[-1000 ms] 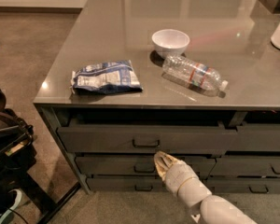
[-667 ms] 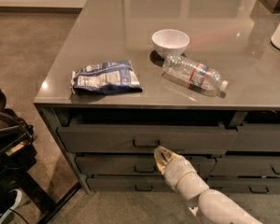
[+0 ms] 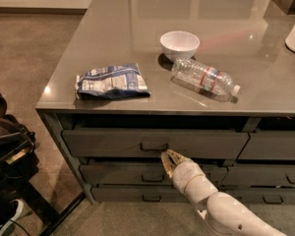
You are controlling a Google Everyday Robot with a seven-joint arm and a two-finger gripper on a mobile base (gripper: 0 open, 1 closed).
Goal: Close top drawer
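Clearly the top drawer (image 3: pixel 113 141) is now shut: its wide grey front sits flush with the drawer beside it, with a dark gap showing above it along the counter edge. The gripper (image 3: pixel 168 160) sits low, just below and to the right of the drawer's 1 small loop handle (image 3: pixel 154 146), right at the front's bottom edge where it meets the slimmer drawer (image 3: pixel 118 173) beneath. Whether the gripper is parted or drawn together cannot be told from this view. The likely trouble is that low contact point. As the gripper draws back, the tip could snag the handle loop. On the counter, the chip bag (image 3: pixel 112 81), bowl (image 3: pixel 179 44) and bottle (image 3: pixel 202 76) lie well clear.
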